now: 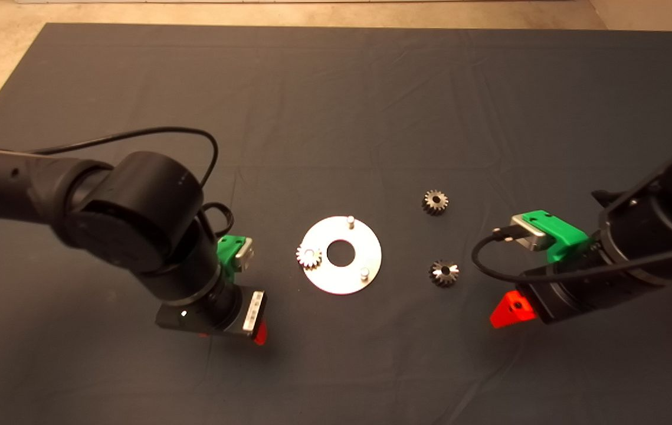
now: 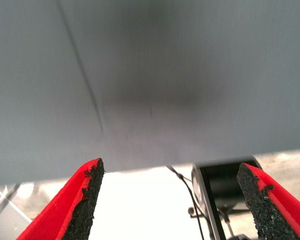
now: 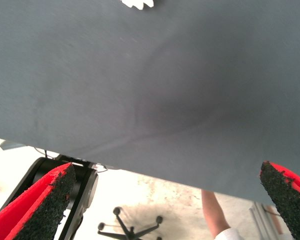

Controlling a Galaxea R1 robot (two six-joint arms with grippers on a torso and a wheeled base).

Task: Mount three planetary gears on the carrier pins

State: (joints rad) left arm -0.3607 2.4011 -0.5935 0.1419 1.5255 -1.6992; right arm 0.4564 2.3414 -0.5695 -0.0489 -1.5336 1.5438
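One planetary gear (image 1: 309, 257) sits on a pin at the left edge of the silver disc (image 1: 365, 245), while two carrier pins (image 1: 349, 221) stand bare. Two loose gears (image 1: 435, 202) lie on the dark mat (image 1: 336, 106) right of the disc, near the right gripper (image 3: 165, 205), fingers spread wide. The left gripper (image 2: 170, 200), also released and empty, hovers left of the disc.

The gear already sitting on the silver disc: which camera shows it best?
The head view. It shows the mounted gear whole, seated on one pin at the disc's edge nearest the left gripper. The left wrist view shows only bare mat; the right wrist view catches a toothed sliver, but which gear is unclear.
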